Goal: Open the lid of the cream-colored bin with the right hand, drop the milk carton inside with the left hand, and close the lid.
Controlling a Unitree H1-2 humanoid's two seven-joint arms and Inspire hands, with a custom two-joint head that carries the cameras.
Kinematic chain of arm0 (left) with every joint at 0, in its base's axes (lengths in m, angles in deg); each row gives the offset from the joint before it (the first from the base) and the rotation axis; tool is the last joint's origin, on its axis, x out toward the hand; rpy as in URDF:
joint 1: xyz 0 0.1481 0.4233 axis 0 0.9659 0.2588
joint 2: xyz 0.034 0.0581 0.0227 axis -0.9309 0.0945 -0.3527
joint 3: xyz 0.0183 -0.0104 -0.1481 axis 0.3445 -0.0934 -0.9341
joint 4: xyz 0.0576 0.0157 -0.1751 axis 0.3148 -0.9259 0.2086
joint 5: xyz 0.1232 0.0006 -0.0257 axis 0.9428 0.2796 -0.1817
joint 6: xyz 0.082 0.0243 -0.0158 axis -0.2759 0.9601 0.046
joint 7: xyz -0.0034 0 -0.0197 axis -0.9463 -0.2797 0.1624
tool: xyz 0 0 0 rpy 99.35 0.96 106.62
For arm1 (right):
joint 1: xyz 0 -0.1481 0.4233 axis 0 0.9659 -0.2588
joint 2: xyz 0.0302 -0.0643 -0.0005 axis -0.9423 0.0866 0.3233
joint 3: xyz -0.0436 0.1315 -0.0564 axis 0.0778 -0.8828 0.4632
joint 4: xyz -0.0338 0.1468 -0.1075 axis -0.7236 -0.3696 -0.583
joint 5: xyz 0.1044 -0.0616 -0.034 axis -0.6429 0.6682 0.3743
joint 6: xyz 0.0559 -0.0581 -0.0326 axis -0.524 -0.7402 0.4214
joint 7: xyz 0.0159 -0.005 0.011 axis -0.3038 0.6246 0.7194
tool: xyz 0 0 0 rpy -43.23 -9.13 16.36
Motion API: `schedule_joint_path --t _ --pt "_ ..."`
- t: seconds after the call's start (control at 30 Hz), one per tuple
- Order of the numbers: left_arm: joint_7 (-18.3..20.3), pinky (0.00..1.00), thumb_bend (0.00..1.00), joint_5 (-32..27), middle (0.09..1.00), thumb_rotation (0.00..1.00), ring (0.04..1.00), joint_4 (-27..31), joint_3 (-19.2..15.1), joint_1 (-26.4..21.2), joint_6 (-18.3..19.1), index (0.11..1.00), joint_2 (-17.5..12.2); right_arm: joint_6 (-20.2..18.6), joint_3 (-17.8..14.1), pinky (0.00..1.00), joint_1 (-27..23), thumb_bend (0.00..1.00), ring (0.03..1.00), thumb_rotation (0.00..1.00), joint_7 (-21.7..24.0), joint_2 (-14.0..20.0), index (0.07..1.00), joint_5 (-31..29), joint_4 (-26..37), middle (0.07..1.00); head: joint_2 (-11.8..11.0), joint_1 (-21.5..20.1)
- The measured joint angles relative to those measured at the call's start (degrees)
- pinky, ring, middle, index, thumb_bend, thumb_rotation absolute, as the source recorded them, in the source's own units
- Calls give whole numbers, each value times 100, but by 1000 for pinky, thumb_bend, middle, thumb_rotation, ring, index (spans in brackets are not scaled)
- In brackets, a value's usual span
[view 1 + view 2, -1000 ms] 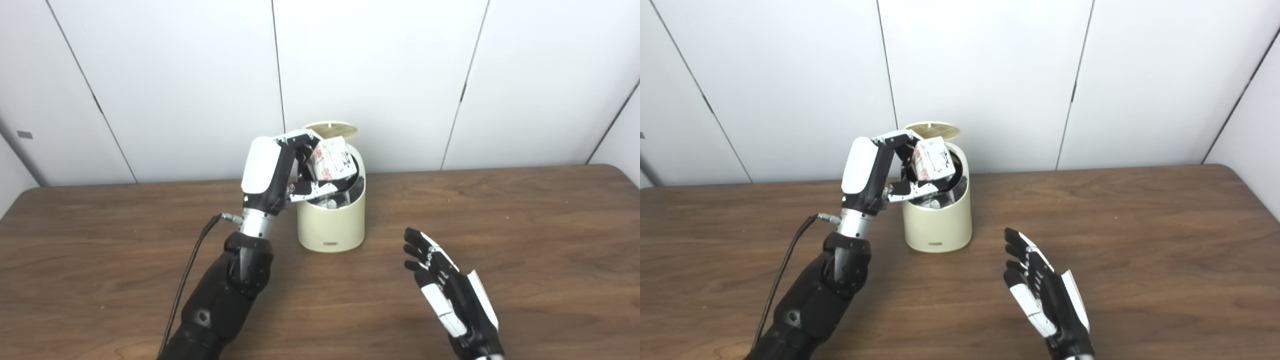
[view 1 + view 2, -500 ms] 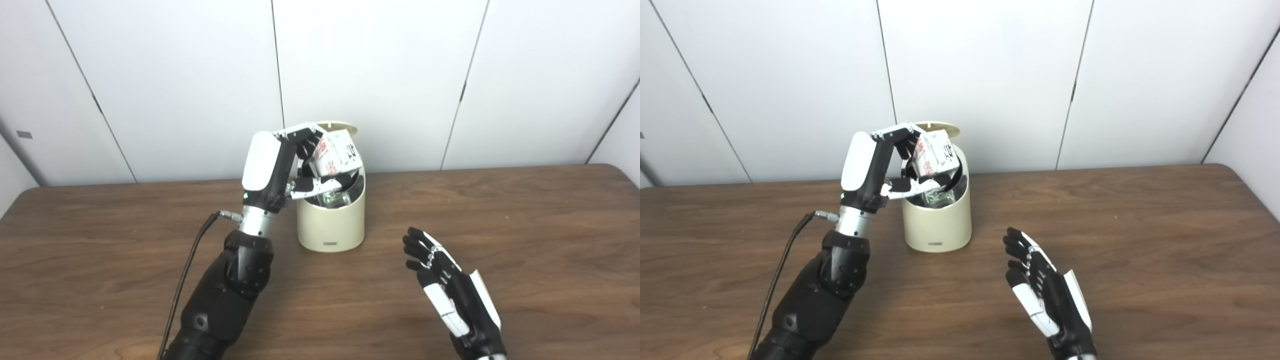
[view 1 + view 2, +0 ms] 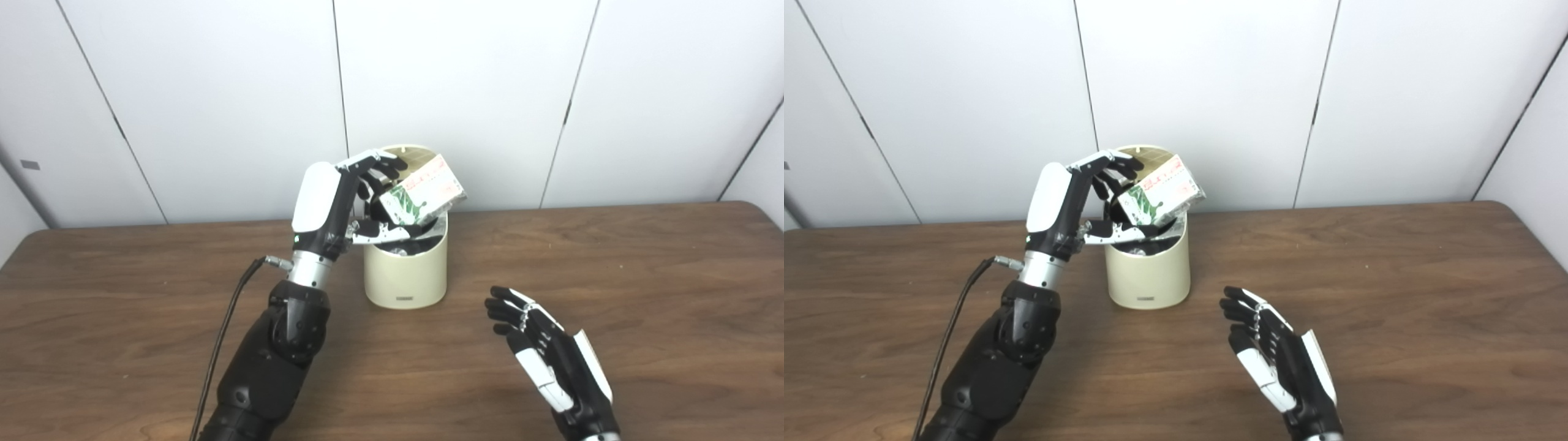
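over bin point(image 3: 404, 269): milk carton point(image 3: 421, 197) now tipped sideways, left hand point(image 3: 343, 202) fingers still closed; right hand point(image 3: 551, 361) spread, empty.

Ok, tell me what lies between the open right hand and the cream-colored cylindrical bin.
Only bare brown wooden table separates the right hand from the bin, in both eye views.

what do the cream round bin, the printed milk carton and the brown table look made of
Cream round bin: likely plastic, smooth with a soft sheen and seamless wall. Printed milk carton: coated paperboard by its look, with flat printed faces and sharp folded edges. Brown table: wood or wood-look laminate, matte, with visible grain; which one is unclear.
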Motion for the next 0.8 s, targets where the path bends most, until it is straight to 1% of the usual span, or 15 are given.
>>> schedule_joint_path --t 0.23,0.4,0.53,0.63,0.67,0.7,0.73,0.8 --pt "-26 381 1000 31 584 43 454 -8 -5 6 -4 637 1 1 -4 737 -1 606 771 834 -1 2 782 -29 0 766 18 53" --pt "-119 372 978 34 564 8 442 -53 -5 21 -82 608 6 4 -5 731 -1 608 769 845 -1 37 780 4 -4 764 35 62" --pt "-287 346 921 71 527 0 413 -55 -1 44 -159 575 24 4 -4 730 -1 596 770 842 -1 52 788 20 -7 763 44 70" --pt "-488 331 905 189 508 0 398 -42 -1 79 -264 560 26 4 -4 732 -1 595 770 835 -1 52 791 19 -7 762 53 79" --pt "-614 322 719 312 500 23 391 -28 -1 114 -292 526 28 4 -3 729 -1 598 769 838 -1 51 791 20 -7 761 53 79" --pt "-813 315 623 472 502 34 393 -23 2 150 -318 508 29 4 -4 730 -1 603 769 840 -1 51 790 21 -6 762 53 79" --pt "-1004 317 564 621 514 40 406 -25 4 187 -327 497 30 4 -4 736 -1 609 771 838 -1 52 791 20 -6 763 53 79" --pt "-1463 354 534 927 551 45 450 -25 1 253 -330 492 32 4 -5 738 -2 613 773 838 0 55 791 19 -6 764 53 79"
